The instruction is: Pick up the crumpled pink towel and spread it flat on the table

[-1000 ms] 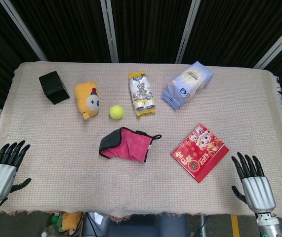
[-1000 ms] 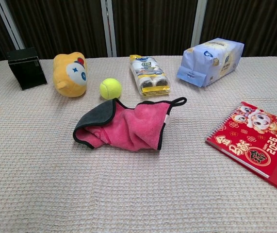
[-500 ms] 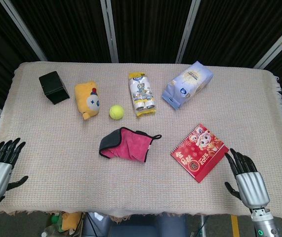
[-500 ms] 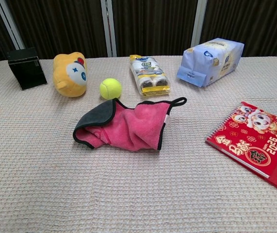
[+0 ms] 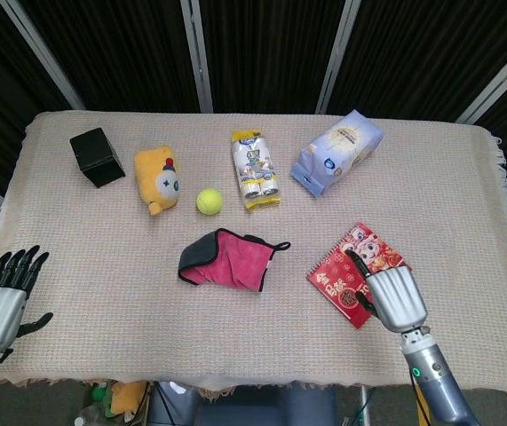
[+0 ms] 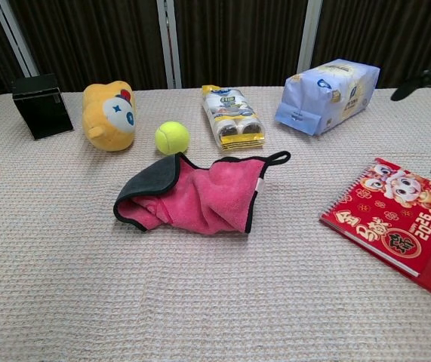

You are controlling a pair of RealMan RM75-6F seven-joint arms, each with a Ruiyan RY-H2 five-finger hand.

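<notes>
The crumpled pink towel (image 5: 227, 260) with a dark grey edge lies bunched near the table's middle; the chest view shows the towel (image 6: 196, 194) with its black hanging loop toward the right. My right hand (image 5: 393, 298) hovers over the front corner of the red calendar, to the right of the towel and apart from it, holding nothing. Two of its dark fingers (image 6: 425, 78) show spread apart at the chest view's right edge. My left hand (image 5: 1, 296) is at the front left table edge, fingers spread, empty, far from the towel.
A red calendar (image 5: 335, 279) lies right of the towel. Behind the towel stand a tennis ball (image 5: 209, 201), a yellow plush toy (image 5: 158, 180), a black box (image 5: 97, 156), a snack pack (image 5: 254, 169) and a blue-white bag (image 5: 337, 152). The woven tablecloth (image 5: 102, 266) covers the table.
My right hand has moved left and inward from the front right edge to above the calendar's corner. The left hand has barely shifted. The towel has not moved.
</notes>
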